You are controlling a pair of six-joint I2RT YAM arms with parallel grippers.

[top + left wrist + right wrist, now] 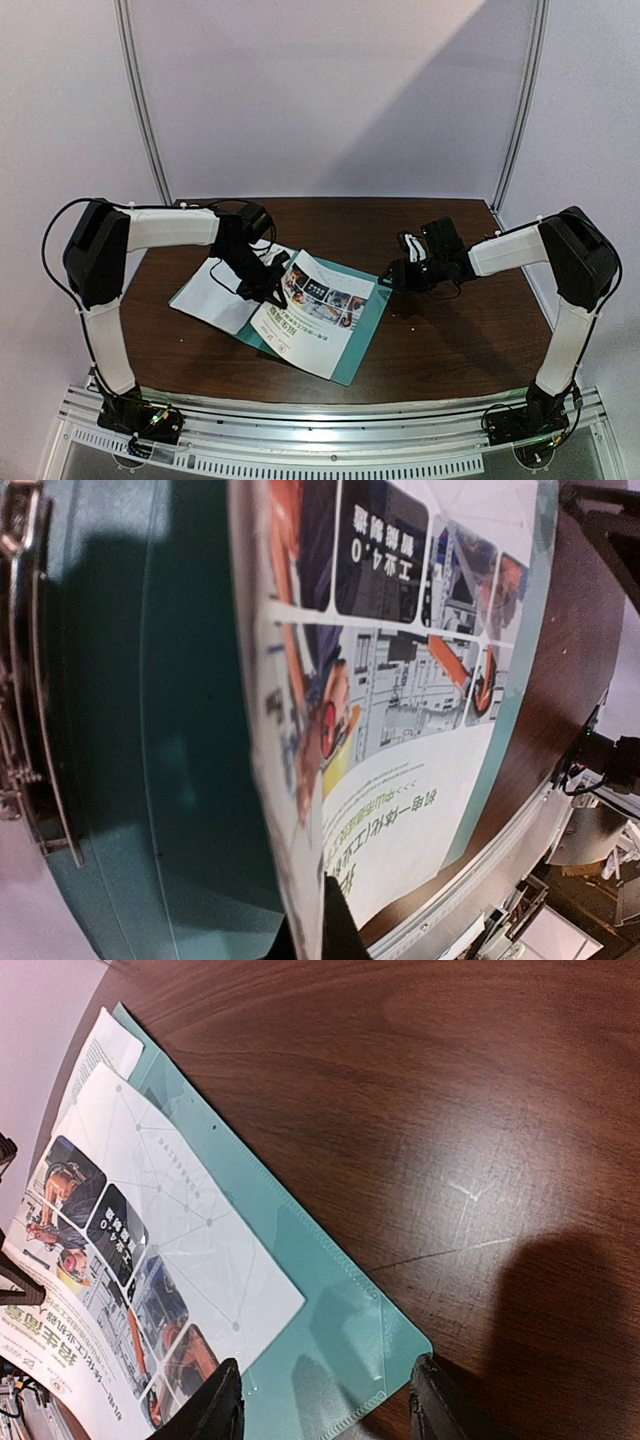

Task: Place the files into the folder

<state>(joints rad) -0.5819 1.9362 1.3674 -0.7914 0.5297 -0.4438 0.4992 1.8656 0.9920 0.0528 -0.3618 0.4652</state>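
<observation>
The teal folder point(362, 335) lies open on the table. The colour sheet point(318, 315), with photos and green lettering, lies on its right half. My left gripper point(272, 288) is shut on this sheet's left edge; in the left wrist view the dark fingertips point(335, 930) pinch the lifted edge of the sheet point(400, 730) above the folder point(150, 740), near its metal clip point(25, 680). A white text sheet point(212, 292) lies on the folder's left side. My right gripper point(392, 278) is open, and in the right wrist view point(325, 1405) its fingers straddle the folder's corner point(395, 1345).
The dark wooden table point(450, 330) extends to the right of the folder. A metal rail point(350, 440) runs along the near edge by the arm bases. Pale walls with two poles close the back and sides.
</observation>
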